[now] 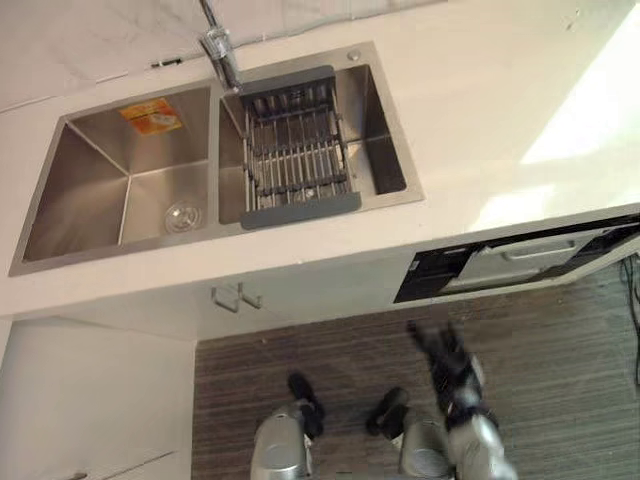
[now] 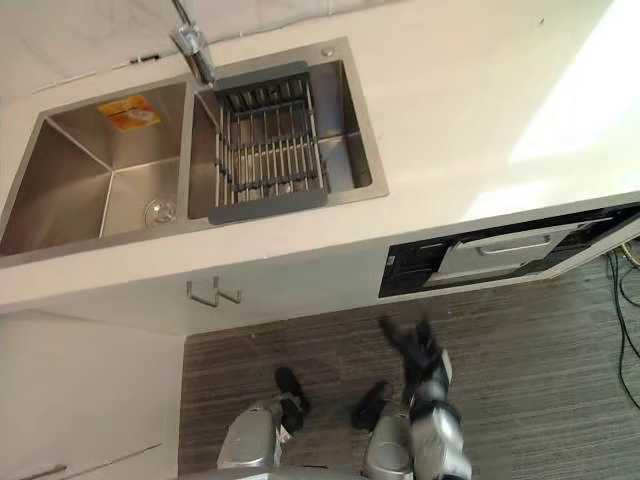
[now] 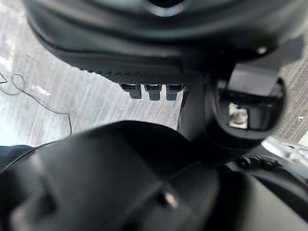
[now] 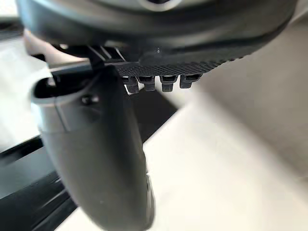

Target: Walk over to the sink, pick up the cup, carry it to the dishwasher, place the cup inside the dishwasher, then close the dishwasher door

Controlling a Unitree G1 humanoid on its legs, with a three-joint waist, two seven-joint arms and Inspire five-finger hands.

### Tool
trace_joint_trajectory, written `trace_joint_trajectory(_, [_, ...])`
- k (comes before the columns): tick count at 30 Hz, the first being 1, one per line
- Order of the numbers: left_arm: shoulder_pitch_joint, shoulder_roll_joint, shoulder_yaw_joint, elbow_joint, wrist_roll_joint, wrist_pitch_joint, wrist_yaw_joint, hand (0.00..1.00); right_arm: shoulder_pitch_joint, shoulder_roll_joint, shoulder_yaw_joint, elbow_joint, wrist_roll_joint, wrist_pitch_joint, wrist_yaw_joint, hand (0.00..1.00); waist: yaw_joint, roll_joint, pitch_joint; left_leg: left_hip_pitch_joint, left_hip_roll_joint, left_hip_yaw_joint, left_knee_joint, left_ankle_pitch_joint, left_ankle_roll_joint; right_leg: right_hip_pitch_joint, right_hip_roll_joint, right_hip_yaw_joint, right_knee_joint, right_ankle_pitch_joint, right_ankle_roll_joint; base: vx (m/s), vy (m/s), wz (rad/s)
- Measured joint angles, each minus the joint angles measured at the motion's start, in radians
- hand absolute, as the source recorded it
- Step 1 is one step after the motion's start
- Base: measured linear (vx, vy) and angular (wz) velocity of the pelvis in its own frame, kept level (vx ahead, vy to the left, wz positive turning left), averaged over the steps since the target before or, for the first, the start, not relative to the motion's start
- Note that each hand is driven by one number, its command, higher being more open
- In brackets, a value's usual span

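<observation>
Nearest, the right hand (image 1: 447, 358) is raised over the floor (image 1: 300, 350), its fingers straight and the thumb apart, holding nothing. The left hand (image 3: 153, 90) is likewise relaxed and carries nothing. Just beyond, under the counter (image 1: 480, 120), the dishwasher door (image 1: 520, 260) stands a little ajar. Farther away, the sink (image 1: 90, 190) has a wire rack (image 1: 297, 150) in its right basin. Where the cup is I cannot tell; maybe the rack bars hide it, or it sits already behind the door. I judge that the closing step is in hand: next the right hand must reach the door front and push it flat until it shuts.
</observation>
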Motion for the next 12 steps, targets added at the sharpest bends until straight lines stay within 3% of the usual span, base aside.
trace_joint_trajectory(4, [0.016, 0.042, 0.001, 0.027, -0.019, 0.093, -0.008, 1.0, 0.042, -0.011, -0.028, 0.144, -0.099, -0.002, -0.022, 1.0, -0.013, -0.059, -0.079, 0.072, -0.038, 0.061, -0.056, -0.018, -0.015, 0.004, -0.007, 0.063, -0.005, 0.002, 0.008, 0.17, 0.069, -0.4])
trace_joint_trajectory(6, [0.018, 0.051, 0.001, 0.031, -0.023, 0.129, 0.002, 1.0, 0.053, -0.013, -0.056, 0.199, -0.151, 0.004, -0.029, 1.0, -0.024, -0.088, -0.086, 0.108, -0.077, 0.074, -0.081, -0.04, -0.014, -0.007, -0.056, 0.1, 0.074, -0.018, 0.018, 0.16, 0.102, -0.2])
trace_joint_trajectory(9, [0.021, 0.046, -0.008, 0.048, -0.013, 0.151, 0.037, 1.0, 0.078, -0.019, -0.112, 0.259, -0.197, 0.023, -0.026, 1.0, -0.054, -0.098, -0.094, 0.202, -0.137, 0.03, -0.134, -0.058, 0.001, -0.034, -0.125, 0.278, 0.286, -0.01, 0.043, 0.13, 0.115, 0.25])
trace_joint_trajectory(11, [0.02, 0.05, -0.022, 0.048, 0.008, 0.158, 0.063, 1.0, 0.066, -0.001, -0.131, 0.262, -0.192, 0.025, -0.028, 1.0, -0.076, -0.09, -0.107, 0.219, -0.12, -0.014, -0.129, -0.069, 0.004, -0.042, -0.102, 0.345, 0.243, -0.051, 0.074, 0.12, 0.06, 0.68])
trace_joint_trajectory(12, [0.015, 0.058, -0.022, 0.049, 0.028, 0.171, 0.077, 1.0, 0.059, 0.007, -0.123, 0.264, -0.192, 0.043, -0.026, 1.0, -0.077, -0.101, -0.115, 0.219, -0.113, -0.041, -0.126, -0.07, -0.01, -0.038, -0.067, 0.386, 0.132, -0.029, 0.08, 0.05, -0.004, 0.5])
